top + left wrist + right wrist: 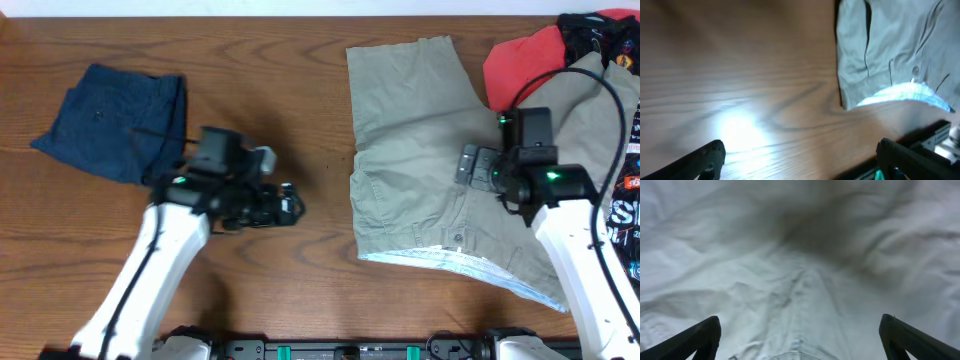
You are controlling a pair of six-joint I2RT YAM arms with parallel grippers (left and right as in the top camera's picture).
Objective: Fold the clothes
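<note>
- Overhead: khaki cotton shorts [420,170] spread flat at right of brown wooden table [300,60]; navy folded shorts [115,120] far left; right gripper [465,165] over khaki cloth.
- Left wrist: left gripper [800,157] gaping, empty, over bare wood near shorts.
- Right wrist: jaws wide, nothing held; best to pinch one edge cleanly and keep fabric taut.

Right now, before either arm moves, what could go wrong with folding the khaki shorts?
1. The right jaws hang open over the middle of the khaki shorts; closing there may bunch the cloth.
2. The red garment lies against the shorts' upper right and could get dragged along.
3. The left jaws, open over bare table, may miss the shorts' edge.
</note>
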